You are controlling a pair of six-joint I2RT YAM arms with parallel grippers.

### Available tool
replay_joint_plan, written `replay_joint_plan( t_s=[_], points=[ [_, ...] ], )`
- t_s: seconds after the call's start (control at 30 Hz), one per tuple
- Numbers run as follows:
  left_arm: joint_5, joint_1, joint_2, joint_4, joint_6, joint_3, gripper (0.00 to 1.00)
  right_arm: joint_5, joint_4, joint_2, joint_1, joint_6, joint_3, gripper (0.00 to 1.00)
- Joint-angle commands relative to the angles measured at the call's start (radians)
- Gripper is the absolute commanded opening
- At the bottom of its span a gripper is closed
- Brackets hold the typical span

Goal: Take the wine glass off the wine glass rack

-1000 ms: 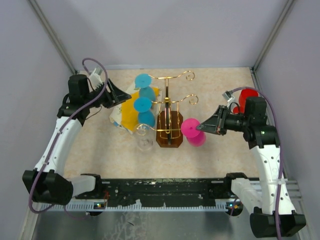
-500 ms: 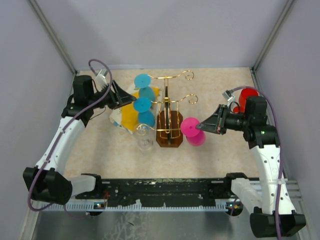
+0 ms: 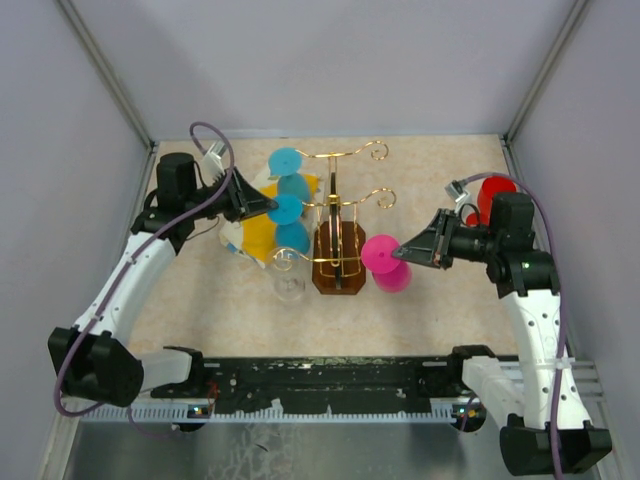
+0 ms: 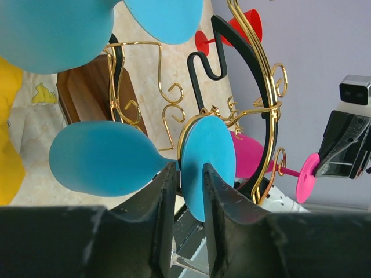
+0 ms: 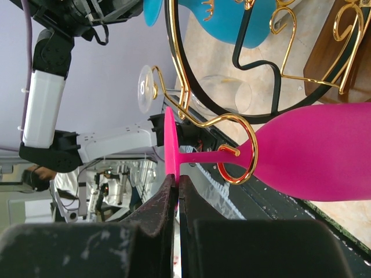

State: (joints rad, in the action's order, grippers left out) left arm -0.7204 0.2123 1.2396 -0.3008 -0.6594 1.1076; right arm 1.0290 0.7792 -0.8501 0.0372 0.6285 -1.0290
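Observation:
The gold wire wine glass rack (image 3: 338, 215) stands mid-table on its brown octagonal base (image 3: 338, 270). Two blue wine glasses hang on its left arms. My left gripper (image 3: 262, 203) is open, its jaws straddling the edge of the lower blue glass's foot (image 4: 206, 156), with its bowl (image 4: 101, 157) below. My right gripper (image 3: 400, 254) is shut on the foot rim (image 5: 171, 145) of the pink wine glass (image 3: 385, 262). That glass's stem lies in a gold scroll loop (image 5: 235, 156), and its bowl (image 5: 313, 153) is to the right.
A yellow-and-white cloth (image 3: 252, 232) lies left of the rack, under the blue glasses. A clear wine glass (image 3: 290, 285) hangs at the rack's near left. A red glass (image 3: 493, 190) stands at the back right, behind the right arm. Enclosure walls stand on both sides.
My left arm has moved right, bringing its open jaws over the lower blue glass's foot. The right gripper and the pink glass have not moved.

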Motion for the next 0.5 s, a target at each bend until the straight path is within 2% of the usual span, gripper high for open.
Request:
replay_joint_plan(
  t_s=[0.0, 0.33, 0.47],
  points=[
    [-0.024, 0.013, 0.006, 0.039, 0.002, -0.005, 0.26, -0.002, -0.029, 0.027, 0.007, -0.017, -0.040, 0.00],
    [-0.028, 0.031, 0.011, 0.061, -0.014, -0.008, 0.00, -0.067, 0.146, 0.055, 0.007, -0.105, -0.051, 0.00],
    [-0.029, 0.036, 0.010, 0.063, -0.013, -0.007, 0.00, -0.110, 0.175, 0.050, 0.007, -0.122, -0.063, 0.00]
  ],
)
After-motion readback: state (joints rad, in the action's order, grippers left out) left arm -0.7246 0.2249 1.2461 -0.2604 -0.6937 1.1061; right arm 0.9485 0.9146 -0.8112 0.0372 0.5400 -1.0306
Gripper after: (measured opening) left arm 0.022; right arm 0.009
